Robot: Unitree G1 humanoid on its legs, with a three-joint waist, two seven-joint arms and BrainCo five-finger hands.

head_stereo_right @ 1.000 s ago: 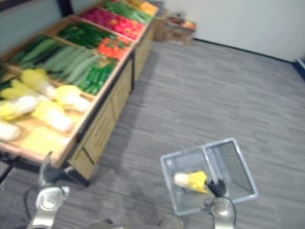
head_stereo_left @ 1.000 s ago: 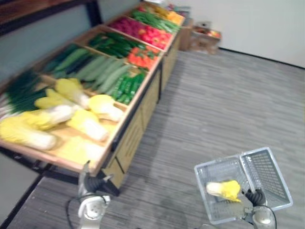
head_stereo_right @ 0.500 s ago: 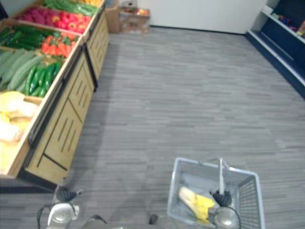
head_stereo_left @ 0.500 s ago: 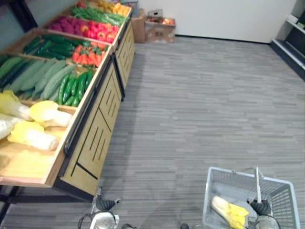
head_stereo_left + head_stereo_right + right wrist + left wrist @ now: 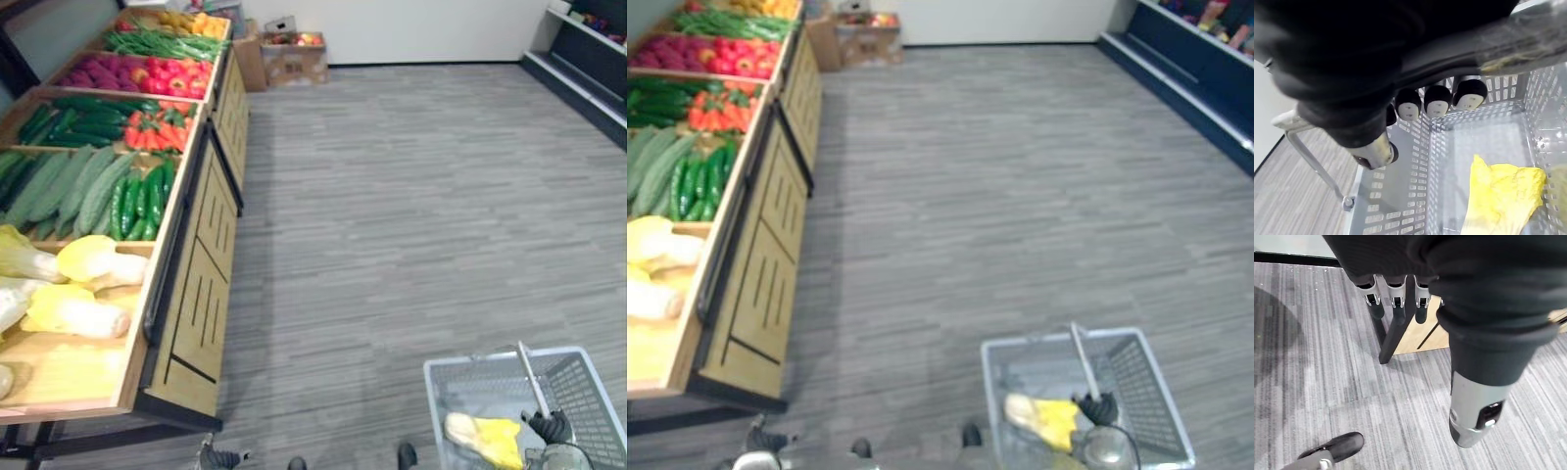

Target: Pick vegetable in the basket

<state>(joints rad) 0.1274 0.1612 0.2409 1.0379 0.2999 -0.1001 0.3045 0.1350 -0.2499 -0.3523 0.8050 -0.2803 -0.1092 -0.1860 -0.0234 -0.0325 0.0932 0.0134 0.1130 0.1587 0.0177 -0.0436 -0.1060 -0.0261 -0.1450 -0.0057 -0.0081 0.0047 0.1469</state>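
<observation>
Right robot hand (image 5: 1437, 100): curled round handle (image 5: 530, 377) of basket (image 5: 468, 384); cabbage (image 5: 487, 439) inside; best carried level, unswung; left robot hand (image 5: 1399, 308): relaxed, empty.

- Left hand (image 5: 1400, 254): dark ribbed cover, silver fingers (image 5: 1397, 301) ending in dark rounded tips, silver-grey thumb (image 5: 1475, 406) with a small dark inset panel.
- Right hand (image 5: 1352, 73): the same dark ribbed cover, dark fingertips (image 5: 1437, 100) with pale oval pads, silver thumb (image 5: 1375, 151).
</observation>
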